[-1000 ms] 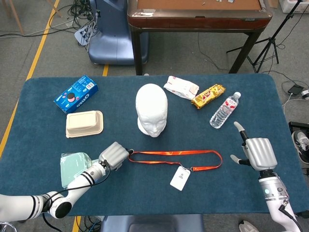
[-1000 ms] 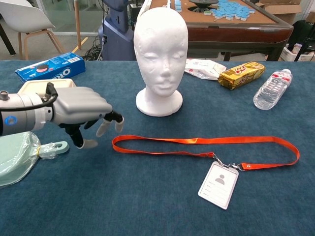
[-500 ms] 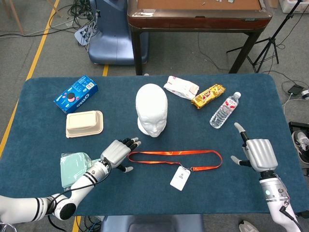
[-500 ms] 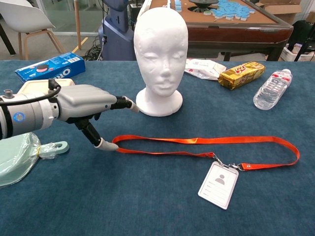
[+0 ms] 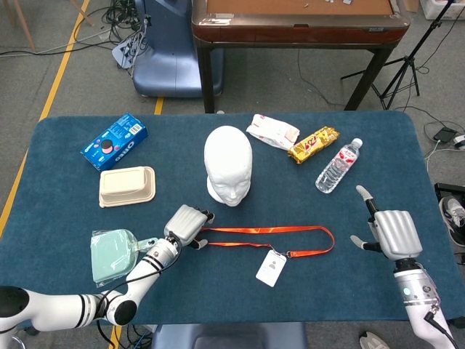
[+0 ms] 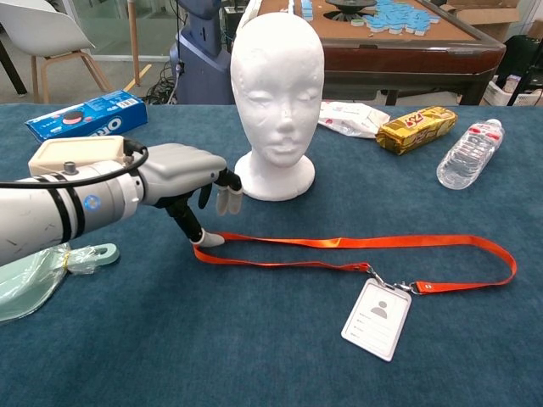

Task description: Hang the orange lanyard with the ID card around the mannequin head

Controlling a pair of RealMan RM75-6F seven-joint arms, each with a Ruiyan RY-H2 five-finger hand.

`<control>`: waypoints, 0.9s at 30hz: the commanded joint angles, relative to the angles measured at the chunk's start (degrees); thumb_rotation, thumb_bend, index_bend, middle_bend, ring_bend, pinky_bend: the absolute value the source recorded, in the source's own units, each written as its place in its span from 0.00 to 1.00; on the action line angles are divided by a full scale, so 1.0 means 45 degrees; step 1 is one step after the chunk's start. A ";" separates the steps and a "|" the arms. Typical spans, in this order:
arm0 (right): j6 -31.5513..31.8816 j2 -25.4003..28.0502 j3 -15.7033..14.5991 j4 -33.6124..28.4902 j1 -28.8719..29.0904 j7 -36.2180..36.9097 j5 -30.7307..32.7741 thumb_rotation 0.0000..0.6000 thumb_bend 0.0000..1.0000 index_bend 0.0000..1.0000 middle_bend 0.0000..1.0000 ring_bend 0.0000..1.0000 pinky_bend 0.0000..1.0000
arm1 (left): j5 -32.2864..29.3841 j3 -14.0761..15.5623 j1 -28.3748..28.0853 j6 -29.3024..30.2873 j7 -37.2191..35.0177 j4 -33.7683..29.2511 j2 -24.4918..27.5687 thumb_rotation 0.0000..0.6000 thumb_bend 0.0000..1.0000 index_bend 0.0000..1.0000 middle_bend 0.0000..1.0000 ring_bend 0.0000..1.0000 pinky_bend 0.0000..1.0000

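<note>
Two hands show over the blue worktop [image 5: 65,218]. The left hand [image 6: 182,170] hovers at the left end of the orange lanyard [image 6: 356,250], its fingers [image 6: 208,237] curled downward with one tip touching the strap's loop (whether it actually pinches the strap I cannot tell). The lanyard lies flat in front of the white mannequin head [image 6: 276,93], which stands upright; the ID card [image 6: 379,319] rests on the cloth, clipped to the strap's near side. The right hand [image 5: 389,231] hangs near the worktop's right edge, fingers apart, holding nothing, just below a plastic water bottle [image 5: 338,166].
</note>
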 commanded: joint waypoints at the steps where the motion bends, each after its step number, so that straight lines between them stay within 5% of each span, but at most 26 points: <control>1: -0.0012 0.0013 0.0009 0.0000 -0.0003 0.0006 0.0010 1.00 0.04 0.00 0.90 0.92 0.92 | -0.0268 -0.0054 -0.0098 0.0171 0.0323 0.0270 -0.0290 0.79 0.23 0.38 0.42 0.44 0.55; 5: -0.0041 0.0021 0.0023 -0.0017 0.0007 -0.0005 0.0006 1.00 0.04 0.00 0.90 0.92 0.92 | -0.0323 -0.0107 -0.0127 0.0385 0.0413 0.0681 -0.0708 0.79 0.23 0.40 0.46 0.49 0.59; 12: -0.0032 0.0040 0.0047 -0.0058 -0.0003 -0.0033 0.0002 1.00 0.04 0.00 0.90 0.92 0.92 | -0.0460 -0.0271 -0.0229 0.0378 0.0356 0.1614 -0.1418 0.97 0.22 0.45 0.52 0.55 0.65; 27: -0.0018 0.0068 0.0044 -0.0074 -0.0083 -0.0026 0.0057 1.00 0.04 0.00 0.90 0.92 0.92 | -0.0596 -0.0330 -0.0223 0.0039 0.0141 0.2866 -0.2238 1.00 0.23 0.52 0.56 0.58 0.69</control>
